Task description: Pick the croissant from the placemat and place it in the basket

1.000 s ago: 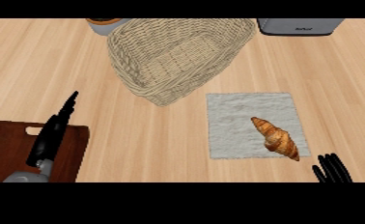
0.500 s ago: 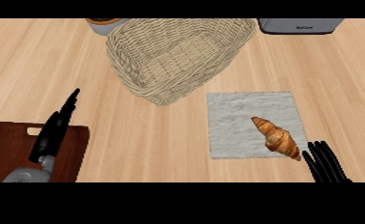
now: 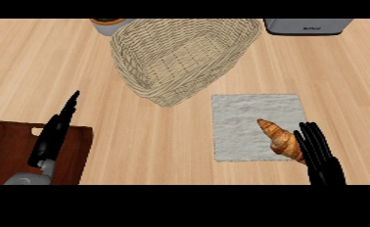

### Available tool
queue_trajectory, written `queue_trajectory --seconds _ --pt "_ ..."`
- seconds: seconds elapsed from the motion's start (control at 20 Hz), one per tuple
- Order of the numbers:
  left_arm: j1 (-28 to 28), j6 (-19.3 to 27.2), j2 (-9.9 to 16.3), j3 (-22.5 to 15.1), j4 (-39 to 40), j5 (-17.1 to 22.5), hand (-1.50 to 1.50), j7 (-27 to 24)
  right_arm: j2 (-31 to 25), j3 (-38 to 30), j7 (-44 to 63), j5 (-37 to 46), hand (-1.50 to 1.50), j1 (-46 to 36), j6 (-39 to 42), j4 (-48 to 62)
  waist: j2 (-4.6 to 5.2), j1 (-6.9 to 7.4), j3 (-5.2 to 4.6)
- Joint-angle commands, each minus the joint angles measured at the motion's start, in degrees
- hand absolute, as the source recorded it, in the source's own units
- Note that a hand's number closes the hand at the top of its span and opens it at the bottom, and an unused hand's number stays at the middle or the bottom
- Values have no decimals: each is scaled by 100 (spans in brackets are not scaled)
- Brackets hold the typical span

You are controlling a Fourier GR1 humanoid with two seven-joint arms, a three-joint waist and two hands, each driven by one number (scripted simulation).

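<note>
A golden-brown croissant (image 3: pixel 278 140) lies on the lower right part of a pale grey placemat (image 3: pixel 249 118). My right hand (image 3: pixel 320 155) comes up from the lower right edge with straight fingers, just right of the croissant and overlapping its lower end. It is open and holds nothing. The woven basket (image 3: pixel 141 81) sits up and to the left of the placemat, with nothing inside. My left hand (image 3: pixel 52 134) rests open at the lower left, fingers pointing up.
A dark wooden cutting board (image 3: pixel 80 152) lies under my left hand at the lower left corner. A grey appliance (image 3: pixel 307 26) stands at the top right edge. An orange-topped bowl (image 3: pixel 107 23) shows behind the basket at the top.
My right hand has risen from the lower right corner toward the croissant and now reaches beside it. The left hand, croissant and basket have stayed in place.
</note>
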Motion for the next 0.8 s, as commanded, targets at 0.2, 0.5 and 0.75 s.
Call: queue_trajectory --seconds 0.2,0.5,0.75 --pt "-293 -158 -277 310 182 -414 0 141 -131 -16 -325 -25 -150 -598 -348 916 1 8 18" --pt "236 -303 -248 255 -269 -310 0 -2 64 423 100 563 150 -1027 -241 1398 5 88 20" --pt "-166 -265 -424 370 348 -421 0 -179 -159 582 -244 534 150 -973 -69 1438 9 12 17"
